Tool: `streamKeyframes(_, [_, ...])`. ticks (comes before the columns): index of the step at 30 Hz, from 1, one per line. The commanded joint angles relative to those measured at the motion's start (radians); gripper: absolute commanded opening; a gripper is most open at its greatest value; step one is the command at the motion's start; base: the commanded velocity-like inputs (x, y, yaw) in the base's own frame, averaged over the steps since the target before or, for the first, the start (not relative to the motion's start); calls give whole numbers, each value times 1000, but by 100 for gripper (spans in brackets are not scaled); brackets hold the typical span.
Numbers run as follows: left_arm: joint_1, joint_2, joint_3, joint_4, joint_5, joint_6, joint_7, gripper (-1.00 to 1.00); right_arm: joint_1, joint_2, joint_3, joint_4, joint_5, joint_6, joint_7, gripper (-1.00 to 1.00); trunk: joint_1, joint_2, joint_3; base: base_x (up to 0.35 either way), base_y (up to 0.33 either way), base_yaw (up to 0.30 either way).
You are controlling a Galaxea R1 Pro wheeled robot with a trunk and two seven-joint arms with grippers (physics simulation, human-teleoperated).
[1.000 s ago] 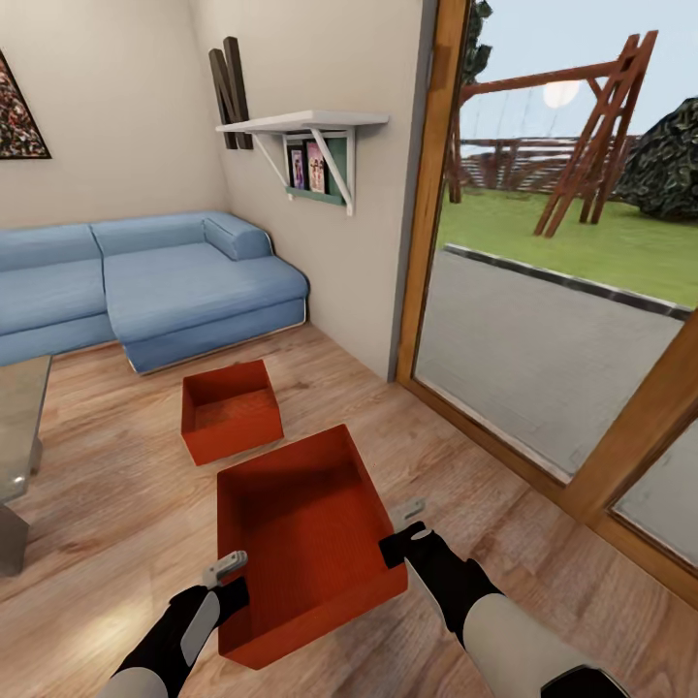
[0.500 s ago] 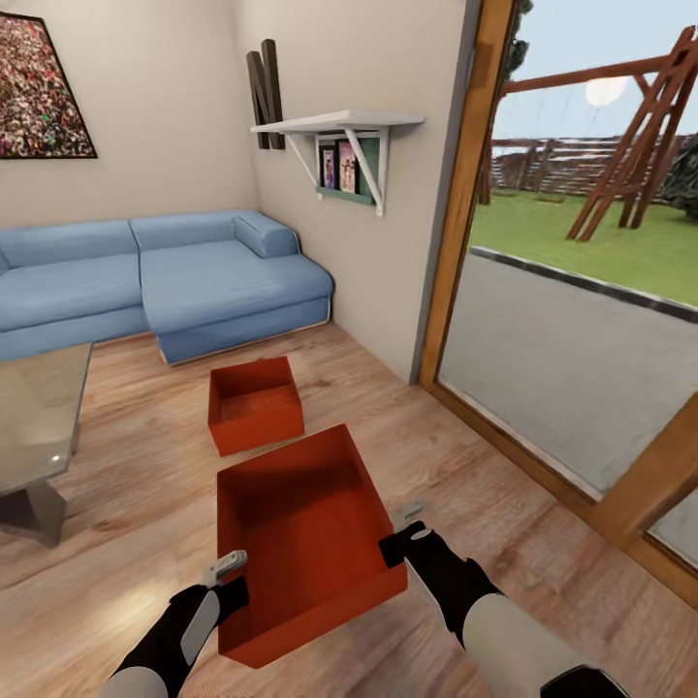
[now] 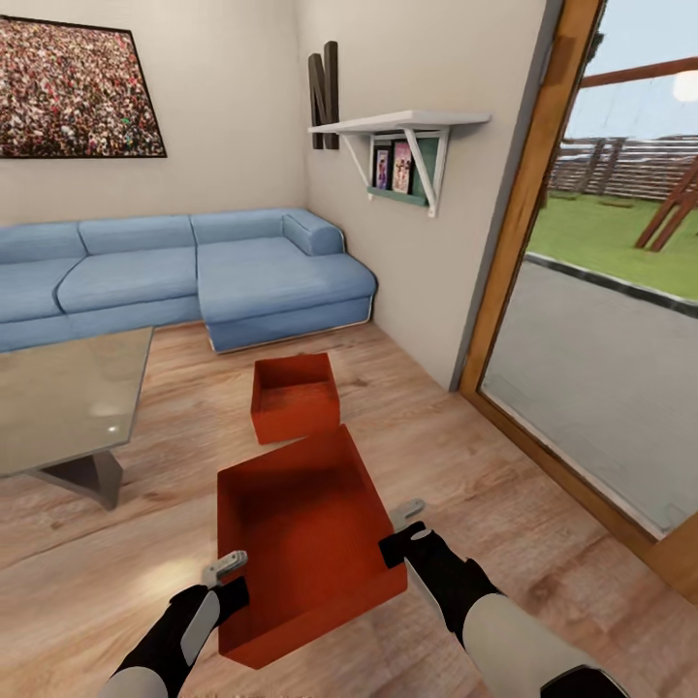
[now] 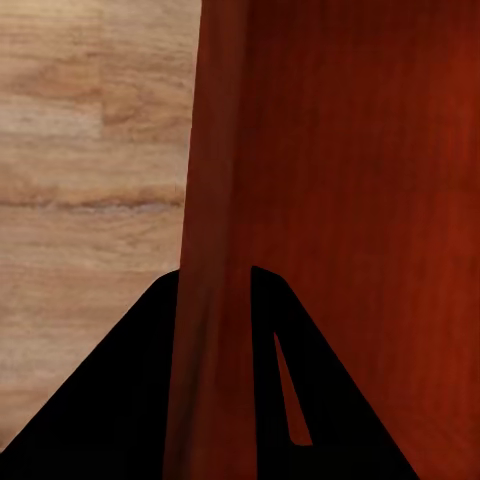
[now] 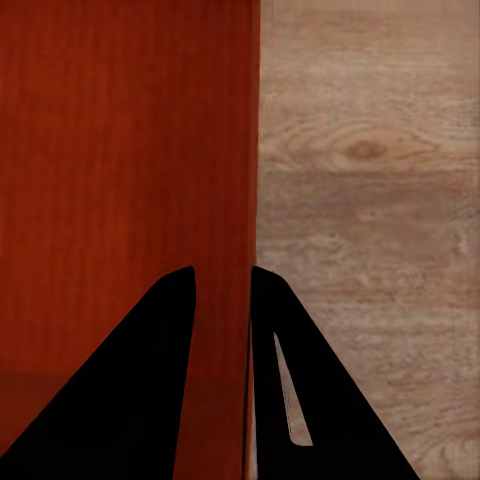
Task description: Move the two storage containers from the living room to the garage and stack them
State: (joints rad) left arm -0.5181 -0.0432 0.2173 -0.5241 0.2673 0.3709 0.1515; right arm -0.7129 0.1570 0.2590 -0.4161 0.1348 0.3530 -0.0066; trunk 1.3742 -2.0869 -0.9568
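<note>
container one [image 3: 301, 543] is being held above the living room planks, left gripper [image 3: 229, 572] and right gripper [image 3: 405, 528] clamped on opposite walls; second container [image 3: 294, 397] is being left floor-bound, garage unreached.

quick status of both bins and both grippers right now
near storage container: held off the wood floor, a gripper on each side wall
far storage container: on the floor, upright, open, untouched
left gripper: shut on near container's wall
right gripper: shut on its opposite wall
</note>
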Motion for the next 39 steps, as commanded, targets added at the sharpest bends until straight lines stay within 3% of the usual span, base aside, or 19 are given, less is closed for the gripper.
streamKeyframes(1, [-2,-2,8,-3,43,3,8,-100,1,0,51,-1,-18,6,19,-100,0,0,-1,0,0,292])
streamKeyframes(39, [-2,-3,9,-1,43,3,7,-100,3,0,51,0,-18,6,19,-100,0,0,-1,0,0,292])
